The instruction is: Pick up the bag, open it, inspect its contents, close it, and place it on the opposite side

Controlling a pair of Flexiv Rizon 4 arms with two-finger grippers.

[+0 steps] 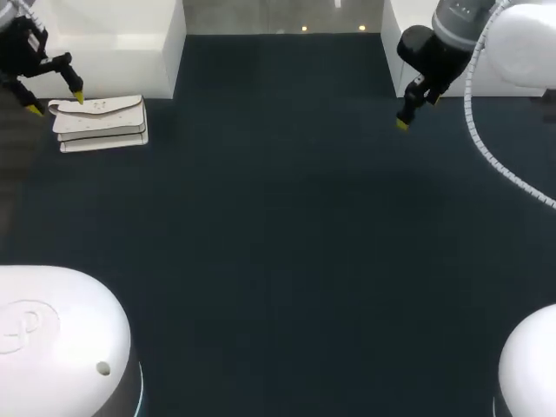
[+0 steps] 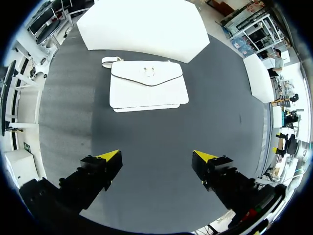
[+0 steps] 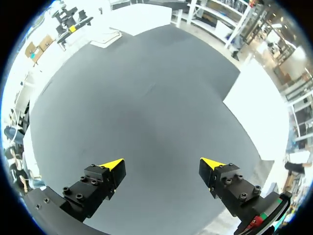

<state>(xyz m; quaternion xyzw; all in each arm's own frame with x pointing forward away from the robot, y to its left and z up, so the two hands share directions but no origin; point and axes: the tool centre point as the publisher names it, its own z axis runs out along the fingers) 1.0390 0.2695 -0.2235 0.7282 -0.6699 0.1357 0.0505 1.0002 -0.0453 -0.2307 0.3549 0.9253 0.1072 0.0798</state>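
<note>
Two spread grippers: left gripper [image 2: 156, 155] hangs nearest, bag [image 2: 148, 85] just ahead (long axis seemingly crosswise to it); right gripper [image 3: 164, 164] well apart.

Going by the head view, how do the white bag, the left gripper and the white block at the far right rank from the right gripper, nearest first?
1. The white block, close by the right gripper, far right.
2. The white bag, across the table, far left.
3. The left gripper, over the bag's left end.

A white bag [image 1: 100, 123] with its flap closed lies flat near the table's far left corner.
</note>
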